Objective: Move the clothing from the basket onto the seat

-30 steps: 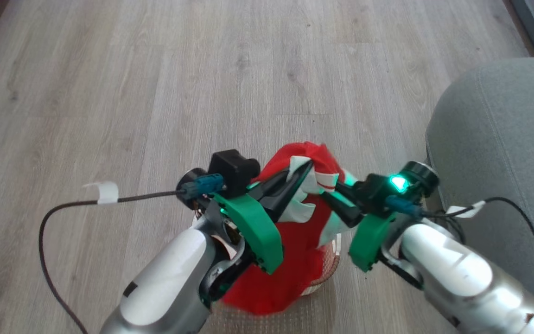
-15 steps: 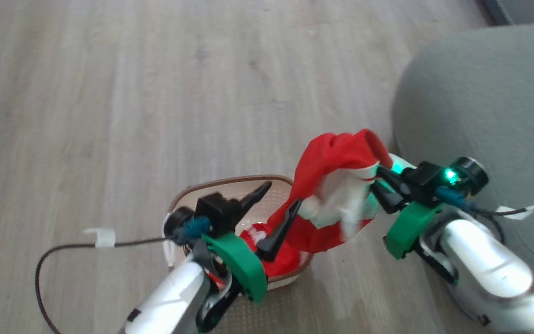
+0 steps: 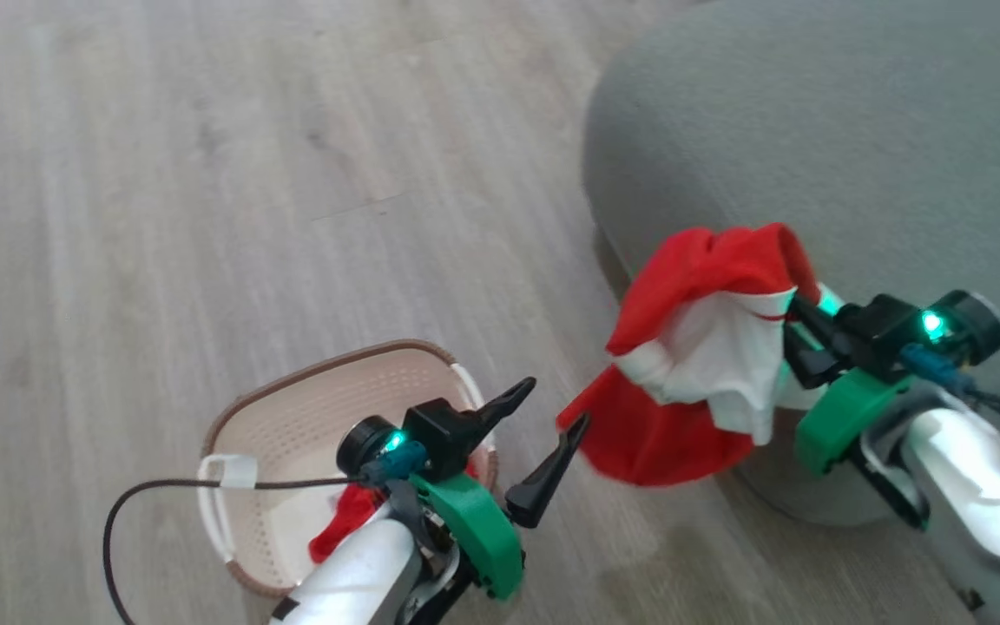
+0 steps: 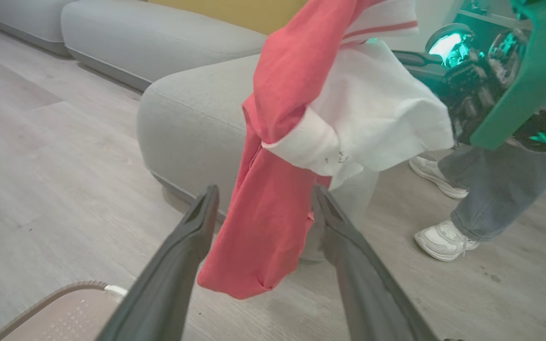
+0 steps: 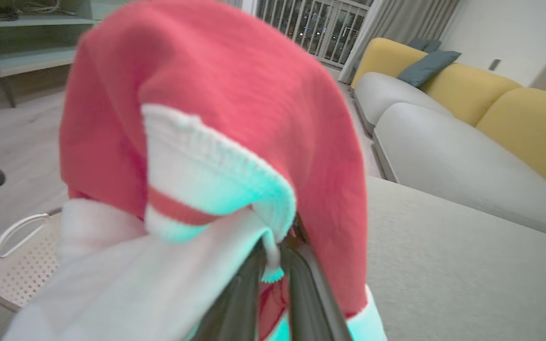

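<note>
Clothing hangs at centre right of the head view, pinched by the right gripper, jaws pressed together on it, apparently for carrying onto the seat at upper right, while the left gripper, jaws spread and empty, hovers by the basket at lower left.

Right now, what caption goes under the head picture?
Right gripper holds the clothing by the seat; left gripper open near the basket.

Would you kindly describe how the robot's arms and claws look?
Silver-white forearms end in green brackets, black cameras with teal lights and blue connectors. The left claw and right claw each have two long dark tapered fingers. Dark cables carry white tape tags.
</note>
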Controlling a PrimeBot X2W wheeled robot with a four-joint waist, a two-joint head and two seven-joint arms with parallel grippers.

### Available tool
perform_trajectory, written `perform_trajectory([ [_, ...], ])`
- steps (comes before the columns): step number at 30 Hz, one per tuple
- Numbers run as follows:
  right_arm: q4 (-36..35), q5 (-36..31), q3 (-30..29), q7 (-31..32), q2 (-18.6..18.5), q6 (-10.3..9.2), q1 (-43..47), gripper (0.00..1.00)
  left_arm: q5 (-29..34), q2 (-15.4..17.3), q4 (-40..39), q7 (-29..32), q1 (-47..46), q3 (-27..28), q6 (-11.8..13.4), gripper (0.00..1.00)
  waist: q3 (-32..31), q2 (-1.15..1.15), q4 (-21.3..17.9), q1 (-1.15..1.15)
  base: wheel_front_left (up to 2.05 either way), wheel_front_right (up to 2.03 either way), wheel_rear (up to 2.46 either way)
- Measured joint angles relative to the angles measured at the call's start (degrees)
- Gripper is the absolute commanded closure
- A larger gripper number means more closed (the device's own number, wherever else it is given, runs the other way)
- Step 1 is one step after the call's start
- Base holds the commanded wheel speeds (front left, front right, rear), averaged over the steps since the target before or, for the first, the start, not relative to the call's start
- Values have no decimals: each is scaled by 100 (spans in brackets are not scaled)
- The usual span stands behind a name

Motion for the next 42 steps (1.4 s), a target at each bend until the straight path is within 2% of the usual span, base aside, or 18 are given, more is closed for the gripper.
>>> perform_trajectory([
  [5, -41, -90, -286, 0, -1, 0, 53, 100, 89, -40, -48, 0, -3, -2, -8, 0, 63, 0, -252, 0, 0, 0, 0],
  [10, -46, -129, -576, 0, 62, 0, 91, 100, 183, -45, -79, -1, -9, -16, -9, 0, 182, 0, -245, 0, 0, 0, 0],
  [13, -7, -191, -946, 0, 148, 0, 22, 100, 243, -45, -81, -5, -84, -35, -9, 0, 352, 0, -198, 0, 0, 0, 0],
  [19, 356, -229, -1791, 0, 448, 0, -1165, 100, 335, 80, -171, -7, -617, -107, -9, 0, 985, 0, -55, 0, 0, 0, 0],
  [26, 940, -603, -3296, 123, 263, 0, -3343, 100, 334, 511, -358, -7, -1167, -132, -10, 0, 2084, 0, 273, 2, 0, 0, 0],
  [27, 940, -603, -3296, 123, 263, 0, -3343, 100, 334, 511, -358, -7, -1167, -132, -10, 0, 2084, 0, 273, 2, 0, 0, 0],
  [32, 1068, -1057, -4712, 505, -291, 0, -4779, 100, 334, 771, -575, -8, -1402, -92, -9, 0, 2888, 0, 561, 3, 0, 0, 0],
  [35, 1077, -1472, -5290, 747, -503, 0, -5211, 100, 334, 865, -745, -9, -1483, 41, -10, 0, 3319, 0, 741, 2, 0, 0, 0],
  [38, 1221, -1701, -5813, 844, -434, 0, -5278, 100, 349, 955, -909, -24, -1546, 103, -9, 0, 3729, 0, 879, 2, 0, 0, 0],
  [39, 1403, -1864, -6199, 858, -282, 0, -5233, 100, 394, 987, -975, -24, -1589, 77, -9, 0, 3978, 0, 944, 3, 0, 0, 0],
  [42, 1675, -2118, -6719, 740, -22, 0, -4977, 100, 444, 1062, -1032, -24, -1610, 20, -10, 0, 4294, 0, 1008, 2, 0, 0, 0],
])
